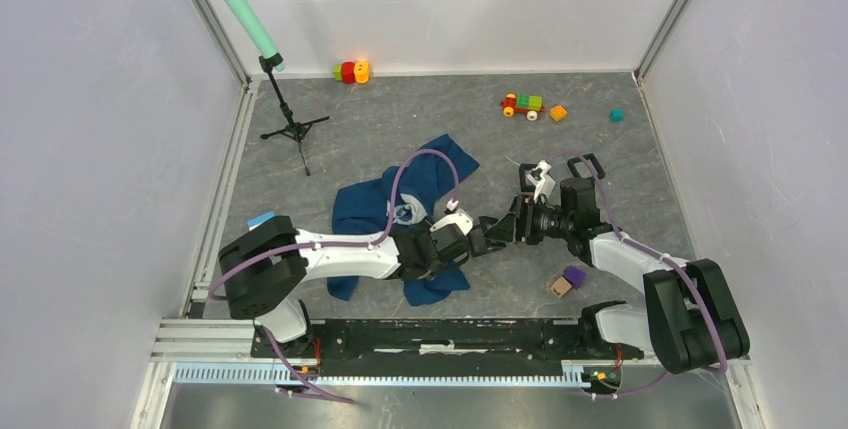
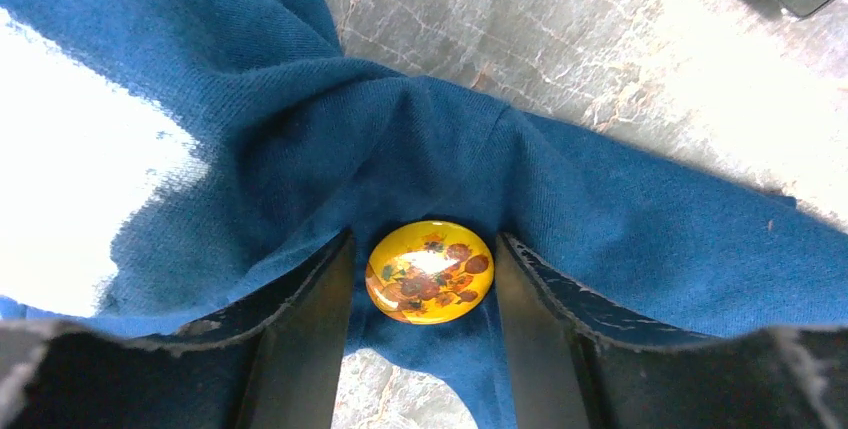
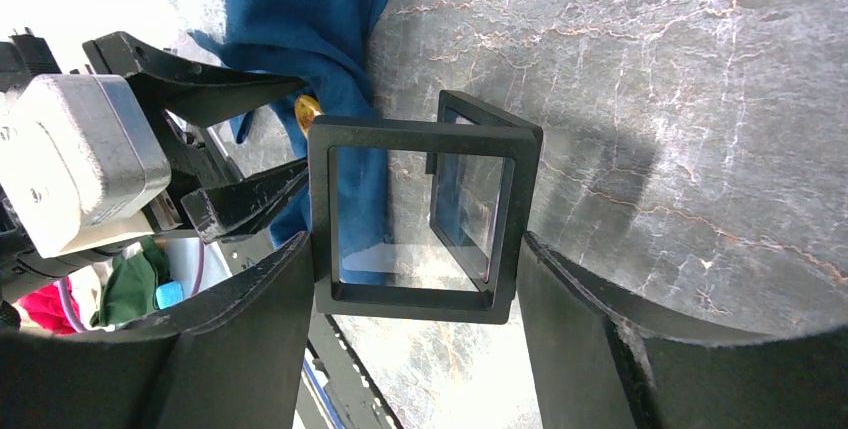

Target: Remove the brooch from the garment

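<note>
The dark blue garment [image 1: 400,189] lies bunched at the table's middle. In the left wrist view its cloth [image 2: 250,129] is drawn up in folds off the table. A round yellow brooch [image 2: 430,271] with a sunflower print sits on that cloth. My left gripper [image 2: 423,241] is open around the brooch, one finger on each side. It is also in the top view [image 1: 483,240]. My right gripper [image 3: 415,244] is shut on a hinged black frame box [image 3: 420,134] with clear windows, held open just right of the left gripper [image 1: 508,229]. The brooch shows in the right wrist view [image 3: 307,109].
A green microphone on a stand [image 1: 240,9] is at the back left. A toy car [image 1: 522,104], an orange block [image 1: 558,113] and a teal block [image 1: 616,115] lie at the back right. A purple block [image 1: 574,275] and a tan block [image 1: 560,287] lie by my right arm.
</note>
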You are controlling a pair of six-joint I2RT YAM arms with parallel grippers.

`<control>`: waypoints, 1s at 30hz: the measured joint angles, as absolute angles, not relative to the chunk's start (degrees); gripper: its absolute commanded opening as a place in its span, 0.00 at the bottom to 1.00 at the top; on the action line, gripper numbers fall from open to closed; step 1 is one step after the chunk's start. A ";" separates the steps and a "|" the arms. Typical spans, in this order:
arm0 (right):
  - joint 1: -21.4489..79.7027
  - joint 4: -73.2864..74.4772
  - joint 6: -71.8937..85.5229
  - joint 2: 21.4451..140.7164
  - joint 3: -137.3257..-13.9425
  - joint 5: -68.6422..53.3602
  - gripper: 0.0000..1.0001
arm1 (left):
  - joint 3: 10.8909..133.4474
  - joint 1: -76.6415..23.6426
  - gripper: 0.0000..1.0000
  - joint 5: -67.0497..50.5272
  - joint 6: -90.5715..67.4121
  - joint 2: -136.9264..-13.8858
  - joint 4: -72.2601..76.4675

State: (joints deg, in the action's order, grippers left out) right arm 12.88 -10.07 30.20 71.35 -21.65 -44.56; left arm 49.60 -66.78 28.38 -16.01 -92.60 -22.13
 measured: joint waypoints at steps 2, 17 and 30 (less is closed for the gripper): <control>12.73 -10.09 30.20 71.35 -21.65 -44.75 0.64 | 50.13 -66.74 0.63 28.42 -16.01 -93.03 -22.17; 11.86 -10.15 30.17 71.35 -21.63 -45.47 0.64 | 52.64 -66.63 0.42 28.62 -16.16 -94.98 -23.16; 11.18 -10.24 30.20 71.35 -21.63 -46.28 0.64 | 49.45 -56.10 0.40 20.58 -16.25 -78.13 -23.35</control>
